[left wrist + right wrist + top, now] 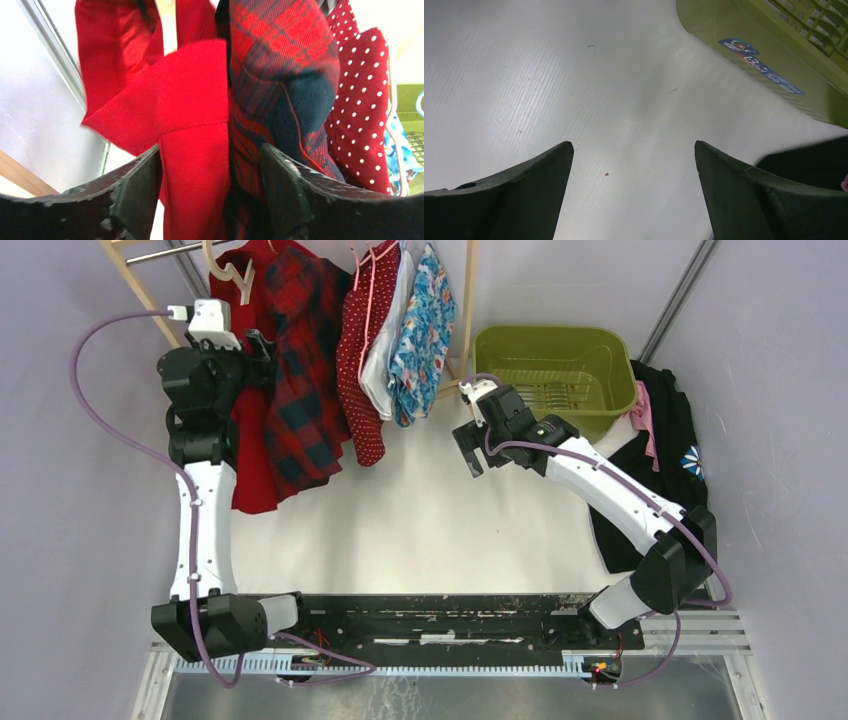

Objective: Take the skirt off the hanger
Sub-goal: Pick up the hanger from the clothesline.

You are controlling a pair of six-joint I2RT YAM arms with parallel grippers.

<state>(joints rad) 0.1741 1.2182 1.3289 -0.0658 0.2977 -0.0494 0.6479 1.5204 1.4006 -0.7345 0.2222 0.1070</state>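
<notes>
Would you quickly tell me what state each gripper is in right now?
Left gripper: plain red garment and red-and-navy plaid garment sit between its fingers; whether clamped cannot be told.
Right gripper: open, holding nothing.

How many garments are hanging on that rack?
5. From the left: a red one, a plaid one, a polka-dot one, a white one and a floral one on the right. Others may be hidden between them.
</notes>
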